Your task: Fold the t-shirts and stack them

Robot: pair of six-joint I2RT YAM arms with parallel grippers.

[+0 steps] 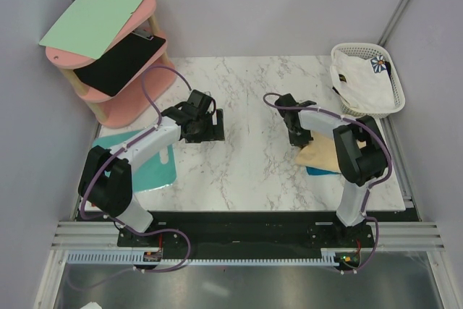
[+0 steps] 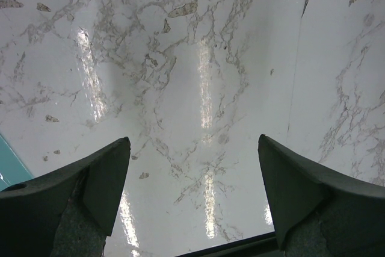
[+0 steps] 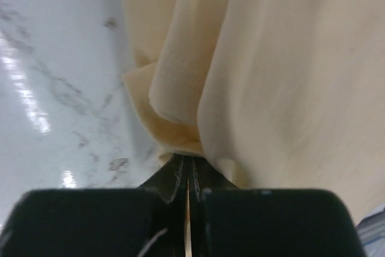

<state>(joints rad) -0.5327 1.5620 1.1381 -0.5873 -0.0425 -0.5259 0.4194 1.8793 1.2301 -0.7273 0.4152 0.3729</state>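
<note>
Right gripper (image 3: pixel 187 162) of mine is clamped on an edge of the pale yellow t-shirt (image 3: pixel 283 76), a soft, matte bunch whose rounded folds run lengthwise away from the grip. It lies on the marble table (image 1: pixel 246 164) on the near side of the white lattice basket (image 1: pixel 362 50), apart from it. A sliver of teal-blue t-shirt (image 1: pixel 322 171) shows nearer still from the basket. The flower-print white t-shirt (image 1: pixel 362 81) sits crumpled inside the basket. My left gripper (image 2: pixel 192 142), well left of the basket, hangs spread over bare table.
</note>
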